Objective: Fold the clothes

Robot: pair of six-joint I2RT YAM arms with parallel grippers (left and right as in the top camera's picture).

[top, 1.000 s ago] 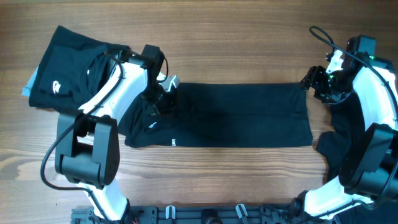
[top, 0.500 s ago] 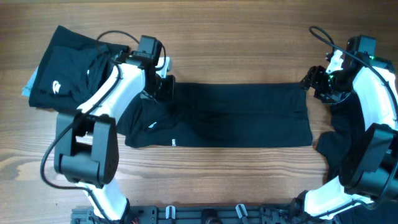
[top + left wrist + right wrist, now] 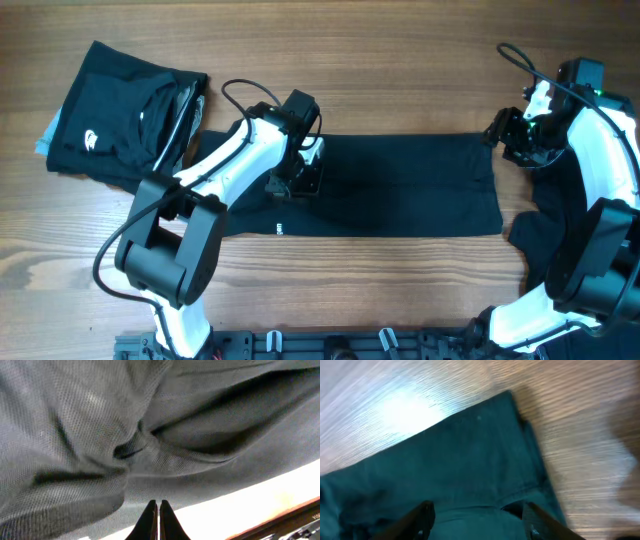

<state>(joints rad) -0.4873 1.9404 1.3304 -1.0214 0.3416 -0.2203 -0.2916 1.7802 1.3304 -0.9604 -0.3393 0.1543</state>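
A black garment [image 3: 400, 185] lies spread flat across the middle of the wooden table. My left gripper [image 3: 303, 178] is over its left part. In the left wrist view its fingers [image 3: 159, 510] are shut at the edge of bunched, lifted black fabric [image 3: 100, 435]. My right gripper [image 3: 498, 133] is at the garment's far right corner. In the right wrist view its fingers [image 3: 477, 517] are open and straddle the fabric [image 3: 445, 460] near that corner. A stack of folded black clothes [image 3: 110, 115] with a small white logo lies at the far left.
Another loose black garment [image 3: 540, 235] lies at the right edge beside the right arm's base. Bare wooden table [image 3: 380, 70] shows behind and in front of the spread garment. The arm mounts run along the front edge [image 3: 330, 345].
My left gripper has moved right and slightly nearer, from the garment's left end toward its middle, with fabric bunching around it. The right arm has not moved.
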